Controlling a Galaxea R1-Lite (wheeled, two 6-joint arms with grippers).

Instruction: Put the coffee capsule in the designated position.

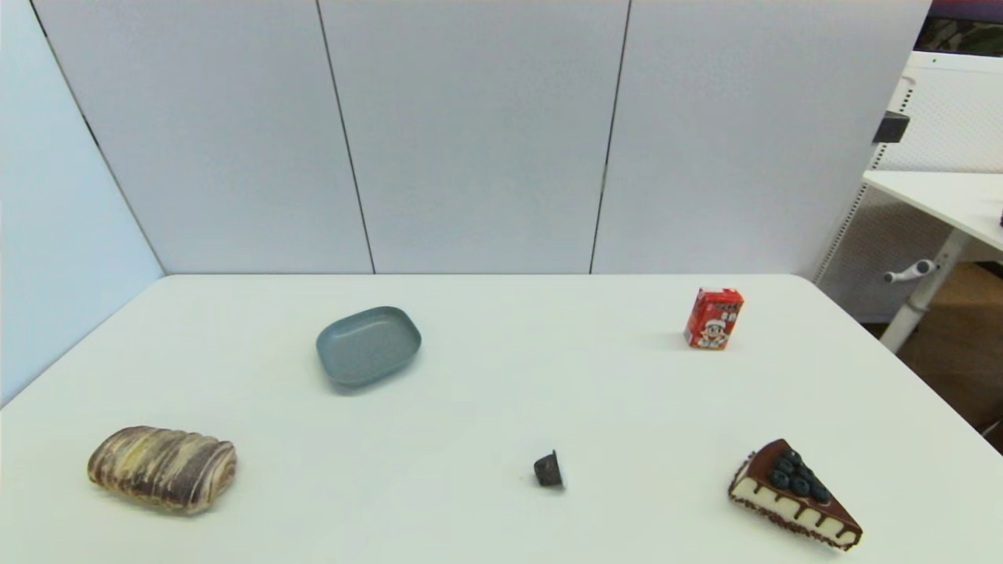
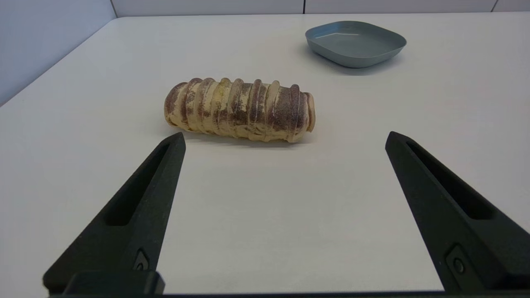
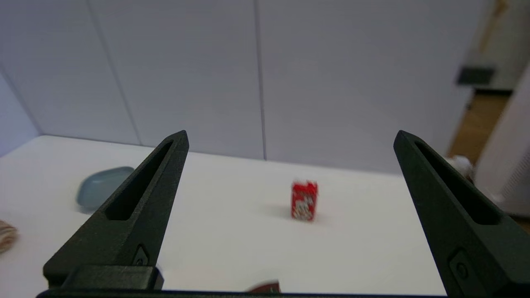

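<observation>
Your coffee capsule [image 1: 549, 469] lies on its side on the white table [image 1: 501, 376], near the front edge, between the striped bread roll [image 1: 162, 468] and the cake slice [image 1: 793, 494]. Farther back sit the grey-blue tray [image 1: 368, 345] and red carton [image 1: 713, 318]. Your left gripper [image 2: 285, 138] and right gripper [image 3: 290, 136] gape wide, holding nothing.
</observation>
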